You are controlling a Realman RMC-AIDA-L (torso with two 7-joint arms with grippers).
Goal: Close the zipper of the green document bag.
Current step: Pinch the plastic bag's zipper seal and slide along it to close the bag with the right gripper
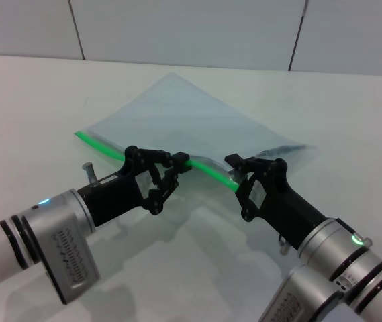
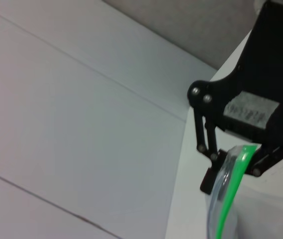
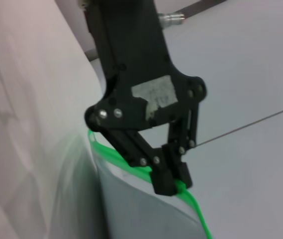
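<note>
A: How is the green document bag (image 1: 177,114) seen?

B: A flat, translucent pale pouch is laid on the white table (image 1: 29,107), its bright green zipper (image 1: 100,145) along the near edge, which is lifted slightly.

A: And the fingers?

B: The left gripper (image 1: 179,163) is pinched shut on the zipper midway; the right gripper (image 1: 236,176) is clamped on the strip's right end.

White table (image 1: 36,107) meets a white panelled wall (image 1: 177,30).
</note>
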